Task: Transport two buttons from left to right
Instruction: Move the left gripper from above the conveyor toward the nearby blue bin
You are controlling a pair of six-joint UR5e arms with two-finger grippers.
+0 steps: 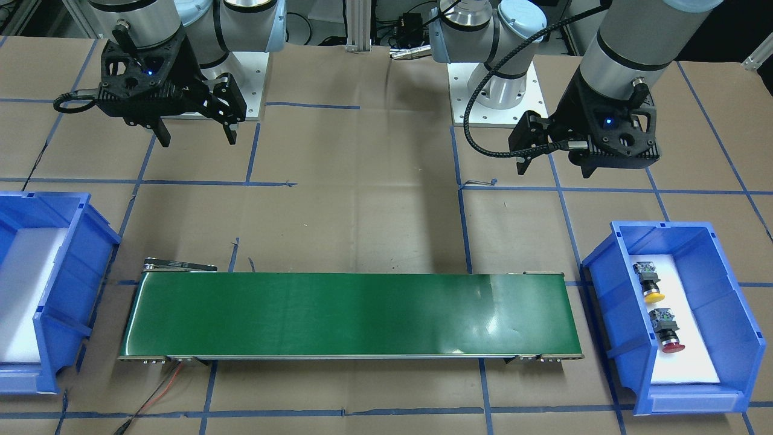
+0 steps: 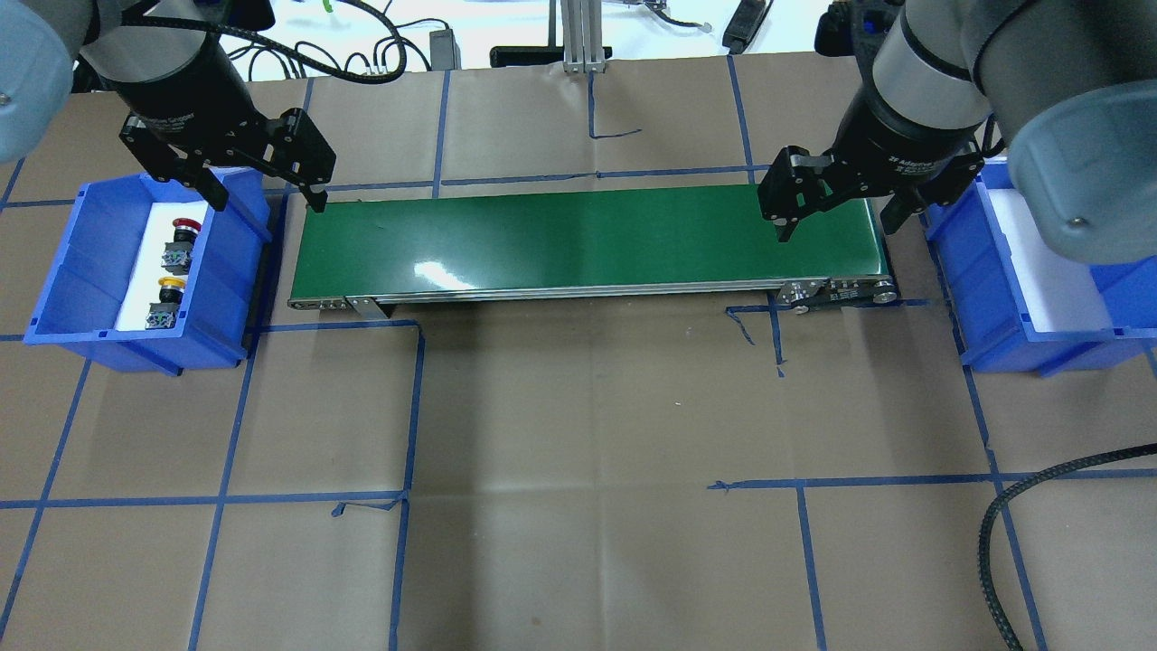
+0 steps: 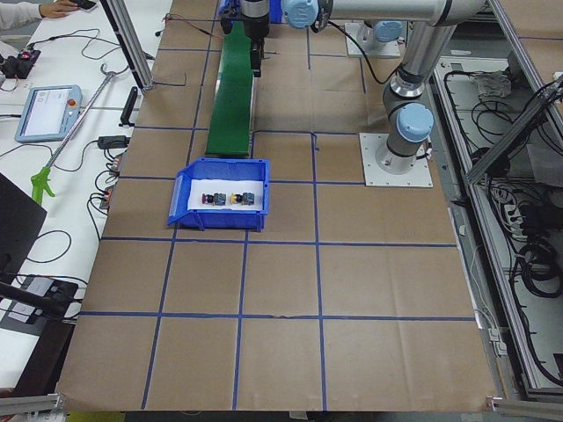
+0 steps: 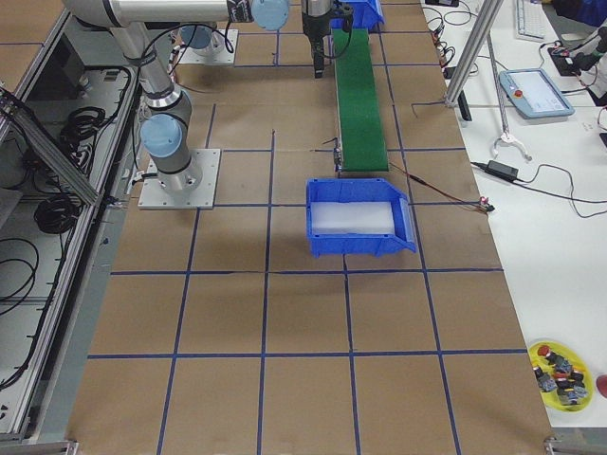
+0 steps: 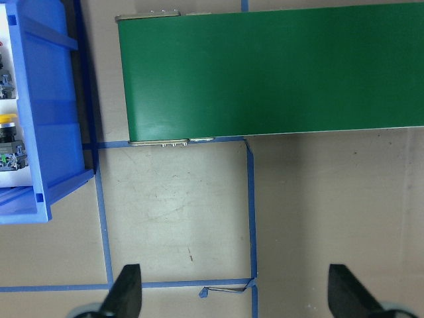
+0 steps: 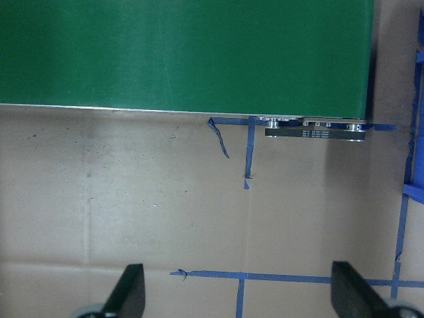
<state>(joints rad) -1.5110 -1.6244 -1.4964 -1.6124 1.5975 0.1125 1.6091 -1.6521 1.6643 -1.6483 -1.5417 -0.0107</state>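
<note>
the left gripper (image 1: 554, 169) hung in the upper right of the front view, up over the brown table (image 1: 362, 211). its two fingers (image 5: 127, 295) were spread wide apart. nothing was between them and they touched nothing.

the right gripper (image 1: 197, 140) hung in the upper left of the same view. its fingers (image 6: 129, 291) were spread wide too, with nothing in them. in its own wrist view there was only bare table and the edge of the green belt (image 1: 350, 314) under it.

the yellow button (image 1: 651, 284) and the red button (image 1: 667, 332) lay in a blue bin (image 1: 658, 227) at the lower right of the front view. they lay on a white pad (image 1: 694, 359) inside it. the yellow one was higher in the picture and the red one lower, near each other but not touching. both lay on their sides with their caps toward the bottom of the picture.

the long green belt lay across the middle, between that bin and another blue bin (image 1: 75, 272) at the left edge. the other bin showed only a white pad inside.
</note>
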